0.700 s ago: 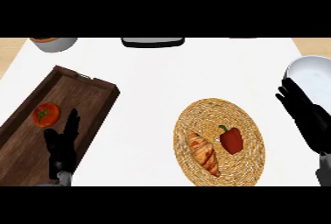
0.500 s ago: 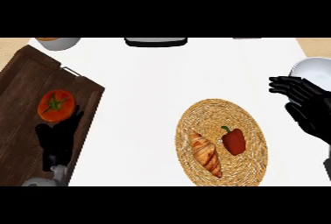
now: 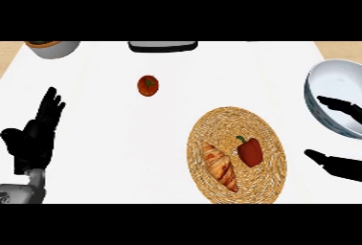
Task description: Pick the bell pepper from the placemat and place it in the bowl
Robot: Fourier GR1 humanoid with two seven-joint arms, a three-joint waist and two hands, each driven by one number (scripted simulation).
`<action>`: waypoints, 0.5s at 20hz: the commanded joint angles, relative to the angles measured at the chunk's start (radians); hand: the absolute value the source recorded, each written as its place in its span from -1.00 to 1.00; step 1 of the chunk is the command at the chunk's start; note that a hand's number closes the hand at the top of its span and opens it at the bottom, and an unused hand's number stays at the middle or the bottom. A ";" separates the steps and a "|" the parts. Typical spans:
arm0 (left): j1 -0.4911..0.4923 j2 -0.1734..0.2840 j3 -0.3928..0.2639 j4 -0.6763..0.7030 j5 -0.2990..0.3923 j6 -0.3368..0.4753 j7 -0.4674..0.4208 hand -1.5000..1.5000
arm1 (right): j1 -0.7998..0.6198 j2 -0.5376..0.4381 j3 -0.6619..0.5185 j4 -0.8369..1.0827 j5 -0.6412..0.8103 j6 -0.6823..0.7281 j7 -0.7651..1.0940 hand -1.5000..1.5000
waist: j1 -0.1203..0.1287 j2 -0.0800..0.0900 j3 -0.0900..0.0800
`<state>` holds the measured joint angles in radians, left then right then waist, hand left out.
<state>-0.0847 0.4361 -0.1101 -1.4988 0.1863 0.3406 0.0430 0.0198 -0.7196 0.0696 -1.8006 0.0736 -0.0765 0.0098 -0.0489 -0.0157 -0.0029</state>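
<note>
Bell pepper [image 3: 250, 152], red with a green stem, lies on the right half of a round woven placemat [image 3: 212, 127], near the middle of it and untouched by either hand. Beside it on the left half of the same mat we list a croissant [image 3: 219, 166], golden brown, lying lengthwise and apart from the pepper. The placemat sits on the white desk [image 3: 127, 143], right of centre and toward the near edge. A white bowl [image 3: 325, 83] with a blue-grey outer wall stands at the far right, partly cut by the edge of view, just beyond the mat's upper right. We note the right robot hand [image 3: 344, 165] at the right edge, its thumb and fingers [image 3: 342, 106] spread well apart, the upper ones reaching across the bowl's rim and the lower part just right of the mat; it holds nothing. The left robot hand [image 3: 34, 139] shows at the left edge, fingers straight and pointing up, resting and empty. Further items: a tomato [image 3: 148, 85] alone on the desk left of centre, a grey bowl [image 3: 51, 48] at the top left corner, and a dark tray-like thing [image 3: 162, 46] at the top edge.
</note>
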 commanded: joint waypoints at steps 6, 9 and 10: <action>0.000 0.031 0.056 -0.030 0.020 -0.085 0.013 0.00 | 0.460 0.013 -0.026 -0.322 0.236 -0.119 -0.063 -1.00 | 0.027 0.011 0.002; -0.060 0.019 0.065 -0.078 -0.007 -0.073 0.100 0.00 | 0.346 0.032 -0.076 -0.381 0.175 -0.012 0.097 -1.00 | 0.041 0.014 0.003; -0.038 0.017 0.059 -0.068 -0.008 -0.116 0.070 0.00 | 0.329 0.033 -0.068 -0.370 0.228 0.004 0.111 -1.00 | 0.044 0.014 0.003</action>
<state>-0.1175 0.4623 -0.0575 -1.5464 0.1920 0.2568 0.0954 0.3519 -0.6947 0.0328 -2.1098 0.2704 -0.1277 0.0434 -0.0174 -0.0044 -0.0004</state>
